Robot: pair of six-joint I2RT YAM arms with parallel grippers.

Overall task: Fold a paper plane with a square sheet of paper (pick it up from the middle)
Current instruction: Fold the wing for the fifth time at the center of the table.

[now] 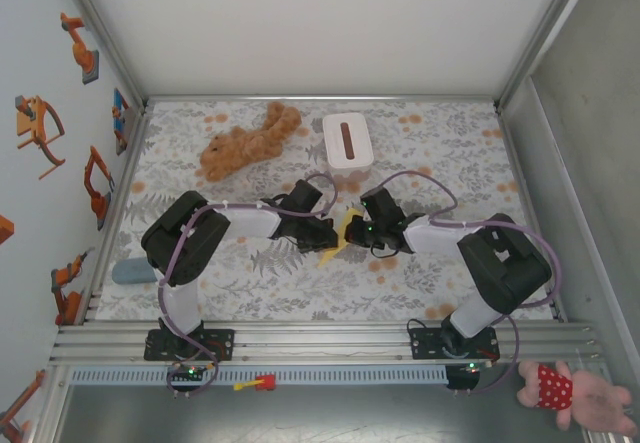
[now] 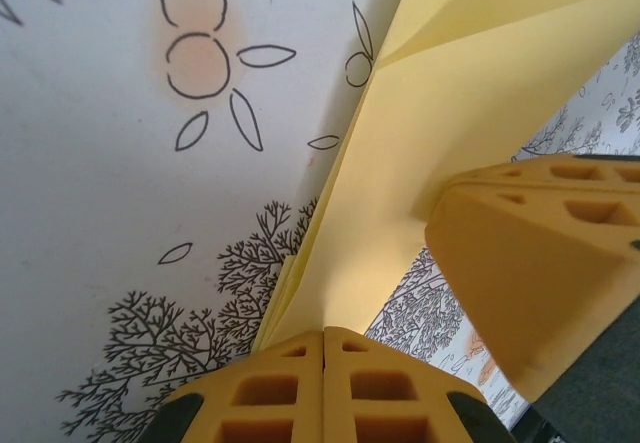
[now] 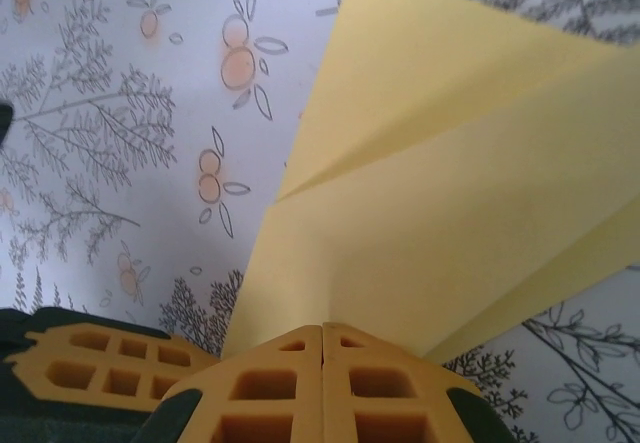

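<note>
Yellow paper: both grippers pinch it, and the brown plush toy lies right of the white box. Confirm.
No: top external view shows the brown plush toy left of the white box. The left gripper and right gripper do pinch the yellow paper.

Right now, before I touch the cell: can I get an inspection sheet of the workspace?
Surface: floral-print table cover, flat where visible.
Job's things: yellow paper, folded into layers with diagonal creases, held between both grippers.
Clutter: brown plush toy and white box at the far side; blue-grey object at the left edge.
Grippers: left gripper shut on the paper; right gripper shut on the paper, close beside it.
Cables: purple cables loop along both arms; none seen snagging the paper.
Surroundings: robot stickers on the left wall; pink plush toy beyond the front rail; yellow-red item on the rail.
</note>
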